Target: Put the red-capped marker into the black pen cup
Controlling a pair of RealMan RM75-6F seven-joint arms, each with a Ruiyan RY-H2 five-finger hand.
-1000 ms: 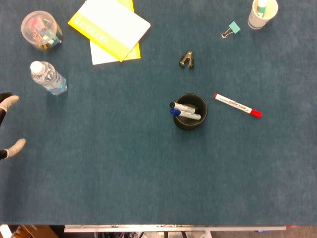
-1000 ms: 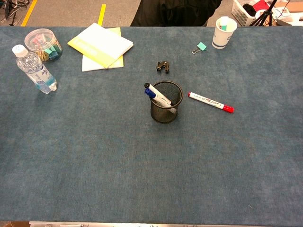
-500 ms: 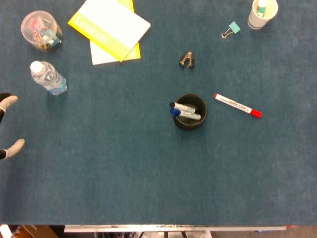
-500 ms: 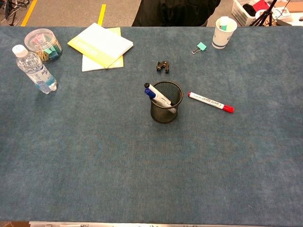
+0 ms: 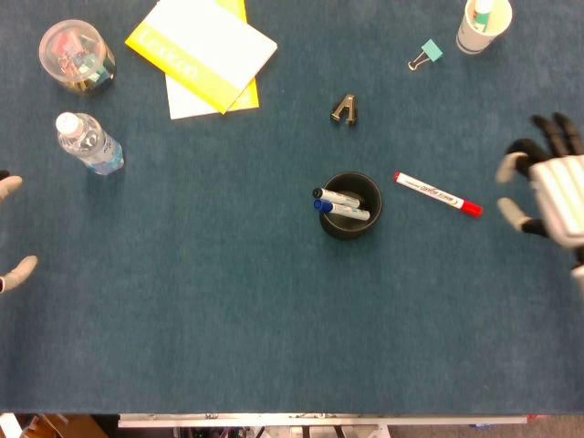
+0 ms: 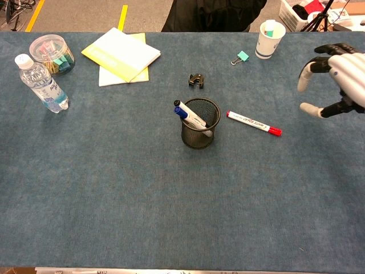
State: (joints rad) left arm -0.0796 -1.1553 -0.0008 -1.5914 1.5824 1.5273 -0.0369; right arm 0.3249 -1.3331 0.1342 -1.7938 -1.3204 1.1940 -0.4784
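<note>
The red-capped marker [image 5: 437, 193] is laid flat on the blue tabletop [image 5: 228, 301], just beside the black pen cup [image 5: 350, 206] on the side toward the right hand, not touching it. Its red cap is pointed away from the cup; its white barrel end is turned toward the cup. The cup is a mesh container standing upright near the middle of the tabletop, and two markers [image 6: 191, 116] are leaned inside it, one with a black cap and one with a blue cap, both tilted toward the left side.

The right hand [image 5: 554, 187] is positioned at the right edge of the head view, near the red cap but apart from it. Its fingers [image 6: 306, 75] are spread and slightly curled, and nothing is held in them. In the chest view the same hand [image 6: 341, 77] is seen above the tabletop, beyond the marker's capped end.

Of the left hand [image 5: 9, 228], only two pale fingertips are shown at the left edge of the head view, well apart from each other, with nothing visible between them. The rest of that hand is cut off by the frame.

Other items are placed along the far side: a water bottle [image 5: 89, 143], a clear jar of clips [image 5: 77, 56], a yellow notebook [image 5: 203, 46] resting on white paper, a small black staple remover [image 5: 344, 109], a green binder clip [image 5: 425, 54], and a paper cup [image 5: 481, 26].
</note>
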